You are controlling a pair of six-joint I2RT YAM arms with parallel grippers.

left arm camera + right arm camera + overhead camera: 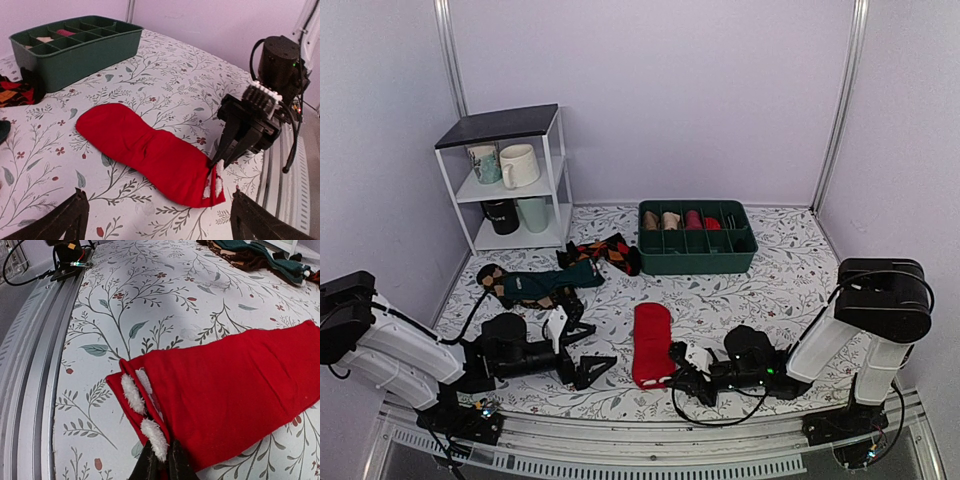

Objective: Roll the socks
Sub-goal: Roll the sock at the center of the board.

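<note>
The red socks (652, 340) lie flat, one on the other, in the middle of the floral table, cuffs toward the near edge. They also show in the left wrist view (145, 145) and the right wrist view (235, 375). White fluffy lining (132, 392) shows at the cuff opening. My right gripper (672, 372) is shut on the cuff corner nearest it; it shows in its own view (162, 460) and in the left wrist view (220, 162). My left gripper (582, 350) is open and empty, low over the table just left of the socks, with its jaws spread wide toward them (160, 220).
A green divided tray (696, 262) with rolled socks stands behind the red pair. A dark teal sock (545, 285) and argyle socks (610, 252) lie at the back left. A white shelf (510, 170) with mugs stands in the far left corner. The metal rail (620, 450) runs along the near edge.
</note>
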